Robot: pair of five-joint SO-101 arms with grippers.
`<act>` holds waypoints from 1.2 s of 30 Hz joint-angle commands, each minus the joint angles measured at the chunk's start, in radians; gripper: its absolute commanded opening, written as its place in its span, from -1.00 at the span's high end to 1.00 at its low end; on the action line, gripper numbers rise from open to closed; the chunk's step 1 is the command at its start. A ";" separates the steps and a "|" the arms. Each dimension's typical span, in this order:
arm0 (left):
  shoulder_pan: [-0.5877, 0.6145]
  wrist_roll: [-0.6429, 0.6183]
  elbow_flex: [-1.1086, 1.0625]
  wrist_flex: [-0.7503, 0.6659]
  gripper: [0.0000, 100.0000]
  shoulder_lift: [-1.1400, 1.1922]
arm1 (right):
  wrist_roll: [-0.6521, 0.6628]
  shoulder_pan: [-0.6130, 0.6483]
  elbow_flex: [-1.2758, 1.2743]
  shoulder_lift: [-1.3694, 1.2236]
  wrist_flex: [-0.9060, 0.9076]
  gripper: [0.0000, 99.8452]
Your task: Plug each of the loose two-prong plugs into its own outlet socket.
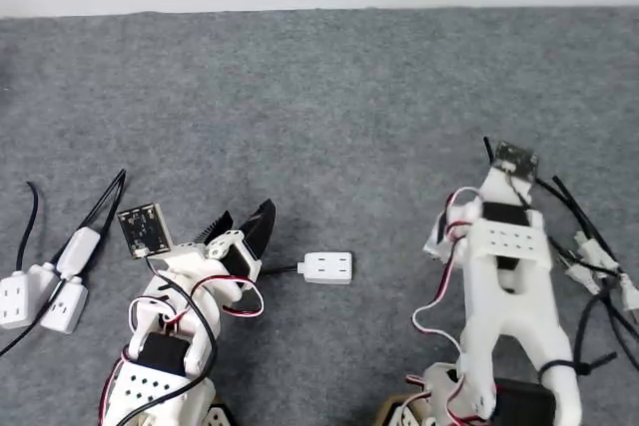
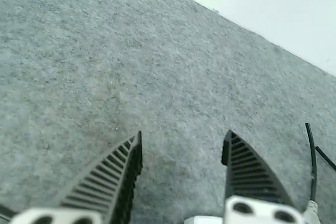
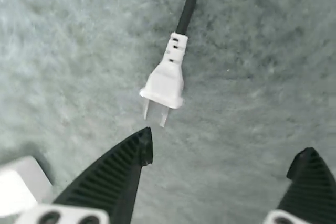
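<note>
In the right wrist view a white two-prong plug (image 3: pixel 165 80) lies on the grey carpet, its black cable (image 3: pixel 190 1) running away from it. Its prongs point toward my right gripper (image 3: pixel 226 150), which is open just short of it with nothing between the black fingers (image 3: pixel 115 177). My left gripper (image 2: pixel 181 145) is open too, over bare carpet. From above, the left gripper (image 1: pixel 245 224) sits just left of a white outlet socket block (image 1: pixel 326 267). More white plugs and sockets (image 1: pixel 45 296) lie at the table's left edge.
More black cables with white plugs (image 1: pixel 599 261) lie beside the right arm (image 1: pixel 509 276) at the table's right edge. A black cable (image 2: pixel 312 161) crosses one side of the left wrist view. Grey carpet (image 1: pixel 329 107) stretches open toward the back wall.
</note>
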State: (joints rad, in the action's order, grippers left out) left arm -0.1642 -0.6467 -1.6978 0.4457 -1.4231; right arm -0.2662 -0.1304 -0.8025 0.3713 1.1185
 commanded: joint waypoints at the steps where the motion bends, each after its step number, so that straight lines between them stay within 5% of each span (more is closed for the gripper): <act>1: -0.006 0.008 0.008 -0.034 0.53 -0.012 | 0.201 -0.042 0.167 0.031 0.127 0.21; 4: -0.006 0.008 0.008 -0.034 0.53 -0.012 | 0.439 -0.073 0.265 0.033 0.188 0.21; 9: -0.002 0.008 0.008 -0.032 0.53 -0.012 | 1.085 -0.050 0.331 0.022 0.183 0.21; 16: -0.003 0.008 0.008 -0.032 0.53 -0.012 | 1.642 0.013 0.247 0.022 0.142 0.21; 26: 0.000 0.008 0.008 -0.029 0.53 -0.008 | 2.102 0.131 0.224 0.008 0.243 0.21; 36: 0.000 0.008 0.008 -0.032 0.53 -0.006 | 2.285 0.048 0.331 -0.317 0.280 0.21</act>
State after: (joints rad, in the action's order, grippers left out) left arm -0.1642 -0.6467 -1.6978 0.4457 -1.4231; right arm 1.9555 -0.0338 -0.5662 0.1212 1.3518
